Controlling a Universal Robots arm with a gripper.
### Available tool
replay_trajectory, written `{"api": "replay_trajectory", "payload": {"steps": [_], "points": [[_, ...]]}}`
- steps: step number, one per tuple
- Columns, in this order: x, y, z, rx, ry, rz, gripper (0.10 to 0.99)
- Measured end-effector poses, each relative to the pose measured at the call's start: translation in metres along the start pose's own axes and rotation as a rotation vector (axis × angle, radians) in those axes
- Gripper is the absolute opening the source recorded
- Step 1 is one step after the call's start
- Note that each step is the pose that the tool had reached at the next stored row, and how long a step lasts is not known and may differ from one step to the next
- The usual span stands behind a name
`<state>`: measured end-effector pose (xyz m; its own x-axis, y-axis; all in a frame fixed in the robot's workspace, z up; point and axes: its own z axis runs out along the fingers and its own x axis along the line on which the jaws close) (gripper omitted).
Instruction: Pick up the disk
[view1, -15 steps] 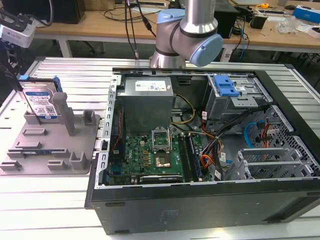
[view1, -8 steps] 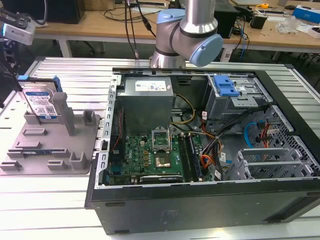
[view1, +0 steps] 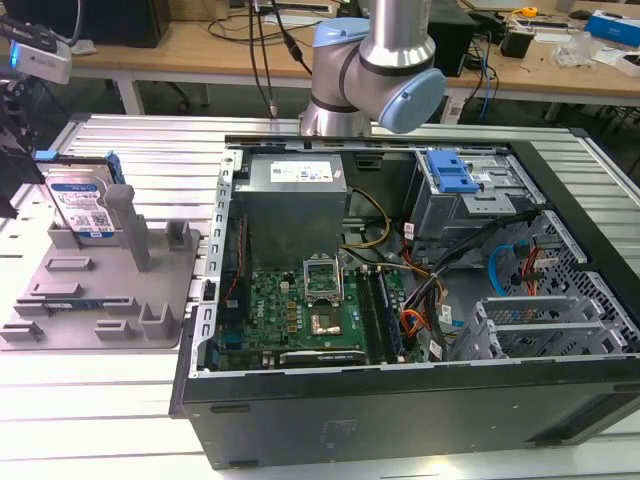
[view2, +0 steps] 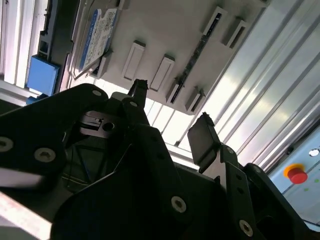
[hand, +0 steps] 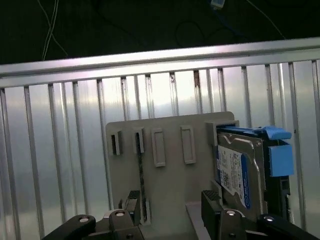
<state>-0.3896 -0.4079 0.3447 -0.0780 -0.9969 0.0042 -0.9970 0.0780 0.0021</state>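
Silver disk (view1: 82, 205): stands on edge in the grey tray (view1: 60, 300), at the exterior view's left, beside a post (view1: 130, 225).
Gripper (hand: 171, 200): fingers apart, holding nothing, over the tray, near the disk, not touching it.

Exterior view: set off the arm (view1: 372, 60), high, facing down over the open computer case (view1: 400, 410) from mid-distance, with the grey tray (view1: 100, 290) at the exterior view's left on the slatted table (view1: 100, 400). First wrist view: rides on the arm, looks down past the gripper (hand: 171, 200) onto tray (hand: 170, 175) and table (hand: 50, 150), fairly near. Second wrist view: sits close behind the gripper (view2: 170, 107), whose dark body takes up much of the picture, and looks obliquely between its parted fingers (view2: 202, 140) to the tray (view2: 170, 35). Shared by all three views: the tray and the disk (view1: 82, 208) (view2: 96, 37) (hand: 235, 170) set in it.
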Motion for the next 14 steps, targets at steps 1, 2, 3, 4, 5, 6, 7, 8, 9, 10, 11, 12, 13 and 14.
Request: {"api": "replay_trajectory", "payload": {"steps": [1,2,3,4,5,6,7,8,9,10,11,12,13,14], "points": [[0.0,0.0,0.0,0.0,0.0004,-0.005,0.6],[0.0,0.0,0.0,0.0,0.0005,-0.007,0.6],[-0.0001,0.0,0.0001,0.0,0.0004,-0.008,0.6],[0.0,0.0,0.0001,0.0,0.0004,-0.011,0.6],[-0.0001,0.0,0.0001,0.0,0.0004,-0.013,0.6],[-0.0001,0.0,0.0001,0.0,0.0004,-0.015,0.6],[0.0,0.0,0.0001,0.0,0.0004,-0.019,0.6],[-0.0001,0.0001,0.0001,0.0,0.0004,-0.019,0.6],[-0.0005,0.0002,0.0003,0.001,0.0002,-0.019,0.6],[-0.0022,0.0004,0.0002,0.0,0.0007,-0.019,0.6],[-0.0042,0.0007,0.0002,0.0,0.001,-0.019,0.6],[-0.007,0.0012,0.0001,0.0,0.0014,-0.019,0.6],[-0.0099,0.0017,0.0001,0.0,0.0017,-0.019,0.6],[-0.0133,0.0025,0.0,0.0,0.0023,-0.02,0.6]]}}
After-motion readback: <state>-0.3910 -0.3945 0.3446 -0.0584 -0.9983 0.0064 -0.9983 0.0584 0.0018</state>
